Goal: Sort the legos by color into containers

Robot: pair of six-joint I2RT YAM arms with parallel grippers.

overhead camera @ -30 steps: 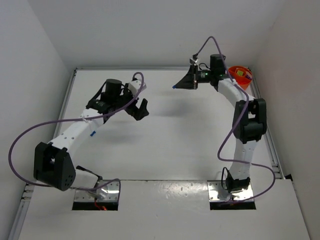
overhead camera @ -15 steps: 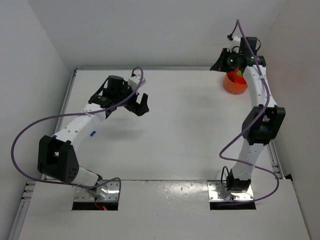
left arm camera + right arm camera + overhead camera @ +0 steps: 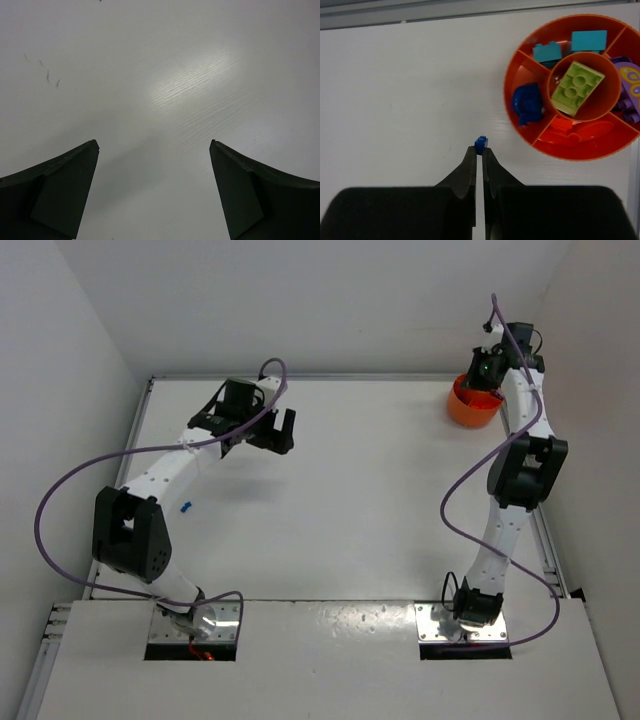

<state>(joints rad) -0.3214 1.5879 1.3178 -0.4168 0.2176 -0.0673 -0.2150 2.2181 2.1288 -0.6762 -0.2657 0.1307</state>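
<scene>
Right then, the small blue brick (image 3: 481, 144) sat pinched at the very tips of your right gripper (image 3: 480, 150), whose jaws were closed to a thin slit around it. In the wrist view it hung over bare table (image 3: 395, 100), left of the orange tub (image 3: 511, 85) and not over any compartment. The tub was round, with a centre cup and divider walls. It held cyan bricks (image 3: 589, 41) in the upper section, a blue piece (image 3: 527, 104) in the left one, a lime-green plate (image 3: 576, 88) in the cup, purple pieces (image 3: 627, 90) on the right and orange pieces (image 3: 570, 131) at the bottom. From above, the tub stood in the far right corner, close to the rear rail (image 3: 420, 12) and the side wall (image 3: 590, 390), so you had little room beyond it and plenty of open surface toward the middle. Your left gripper (image 3: 275, 430) hovered over the far left part of the table, jaws spread wide with nothing between them. A second blue brick (image 3: 185, 507) lay near the left edge, beside the left arm (image 3: 165, 475). Compared with a second before, your right arm (image 3: 520, 440) had swung from left of the tub out to the corner, carrying the brick. The left gripper had drawn back a little, and the loose brick had not moved.
</scene>
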